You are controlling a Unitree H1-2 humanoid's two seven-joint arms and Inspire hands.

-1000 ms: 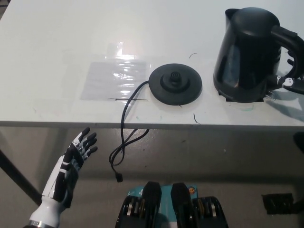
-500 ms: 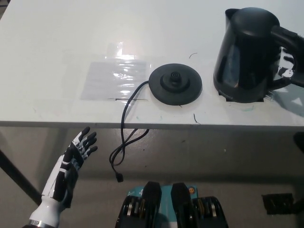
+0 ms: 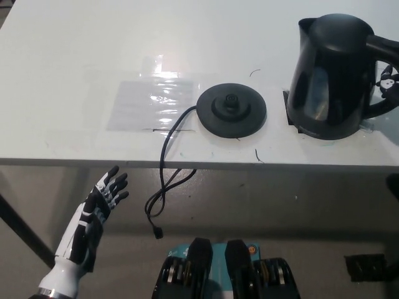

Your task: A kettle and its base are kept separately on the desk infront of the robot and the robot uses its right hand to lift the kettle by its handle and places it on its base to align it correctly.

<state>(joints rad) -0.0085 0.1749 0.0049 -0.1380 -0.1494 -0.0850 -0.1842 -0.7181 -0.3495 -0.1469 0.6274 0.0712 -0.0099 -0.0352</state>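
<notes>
The right hand (image 3: 389,80) showed only as a small black-and-white patch at the 3 o'clock edge of the head view, tucked inside the loop of the kettle's handle (image 3: 383,47). Most of it lay beyond the frame, so whether its fingers were closed around the handle could not be told.

The kettle (image 3: 330,75), black and glossy, was at the 2 o'clock part of the picture on the white desk (image 3: 75,62). It looked slightly tilted, and whether its bottom rested fully on the desk could not be told. Its spout was at the top left of its body and its handle toward 3 o'clock. A dark mark (image 3: 289,107) lay on the desk at its lower left edge.

The round black base (image 3: 232,111) lay flat near the picture's centre, at the kettle's 9 o'clock, close beside it but apart from it. Its cord (image 3: 163,180) ran from its 9 o'clock side, over the desk's front edge toward 6 o'clock, and hung in loops below, ending in a small plug.

At the base's 9 o'clock a clear glossy sheet (image 3: 149,103) lay flat on the desk.

The left hand (image 3: 96,212), white with dark fingers, rested at 7 o'clock, below the desk edge, fingers spread and holding nothing.
</notes>
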